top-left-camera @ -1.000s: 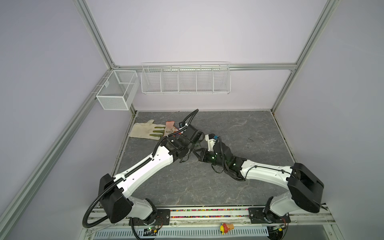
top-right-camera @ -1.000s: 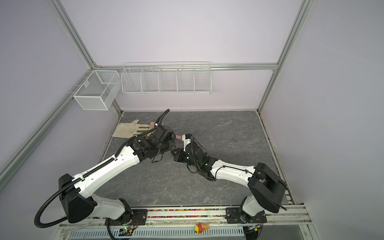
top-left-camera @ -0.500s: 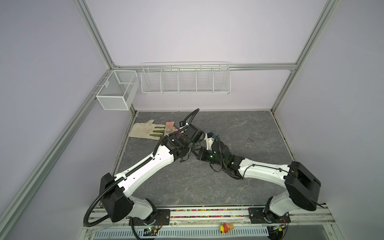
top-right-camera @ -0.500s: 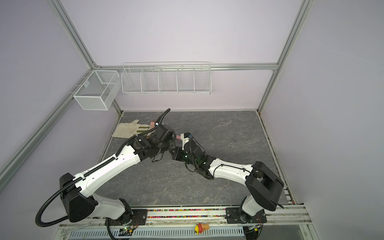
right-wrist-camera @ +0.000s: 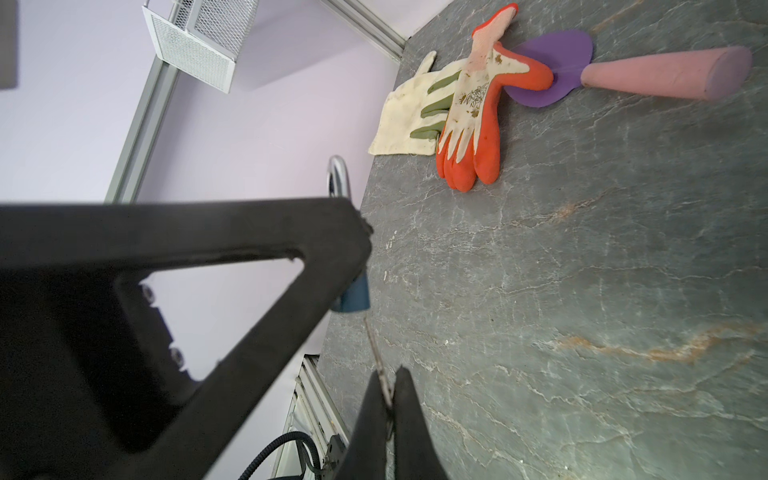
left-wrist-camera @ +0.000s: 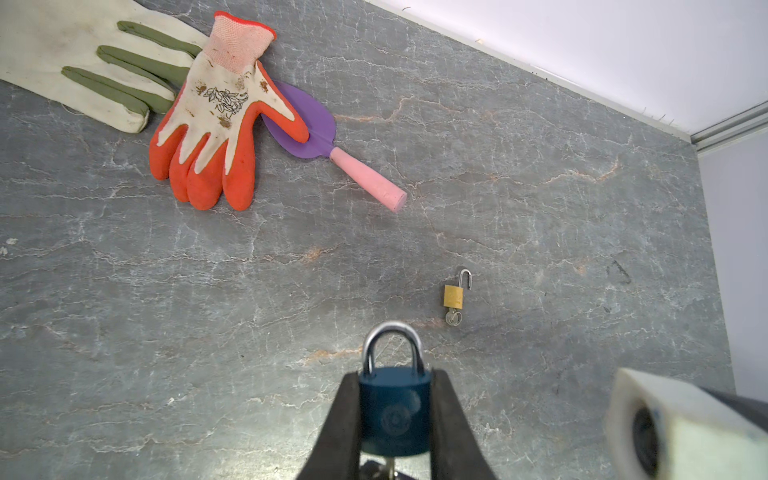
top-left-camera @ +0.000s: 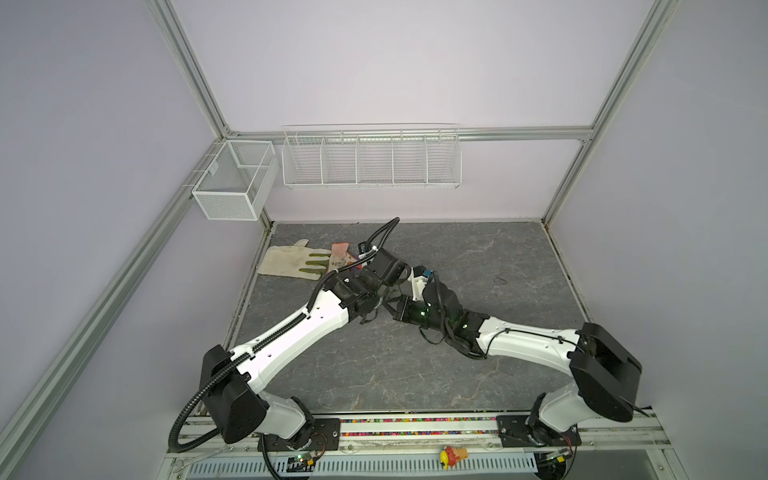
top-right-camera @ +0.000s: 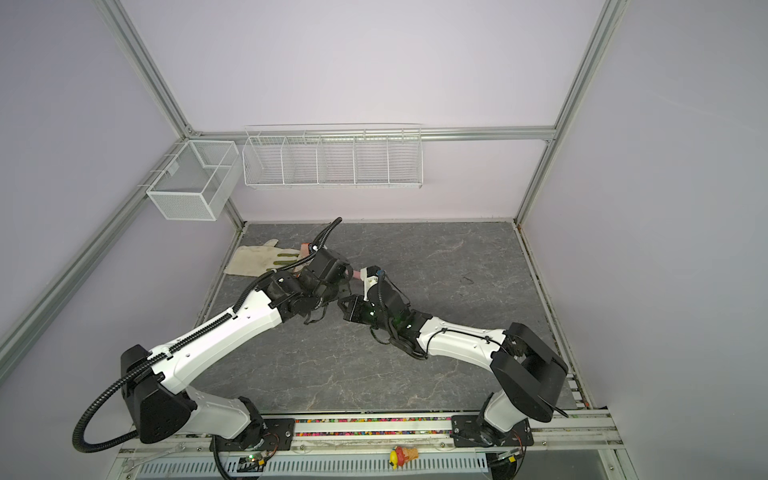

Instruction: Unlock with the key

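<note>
You are looking at a robot test cell in a laboratory, not at a home or a shop. A silver aluminium profile frame (top-left-camera: 523,134) holds plain pale lilac wall panels (top-left-camera: 374,62) around a grey stone-pattern tabletop (top-left-camera: 478,257). A white wire rack with five compartments (top-left-camera: 371,166) and a white mesh box (top-left-camera: 232,187) hang on this frame. The white-and-black left robot arm (top-left-camera: 299,336) and the same-coloured right robot arm (top-left-camera: 528,347) stand on a metal mounting rail (top-left-camera: 415,434) at the front edge, beside open cables.
</note>
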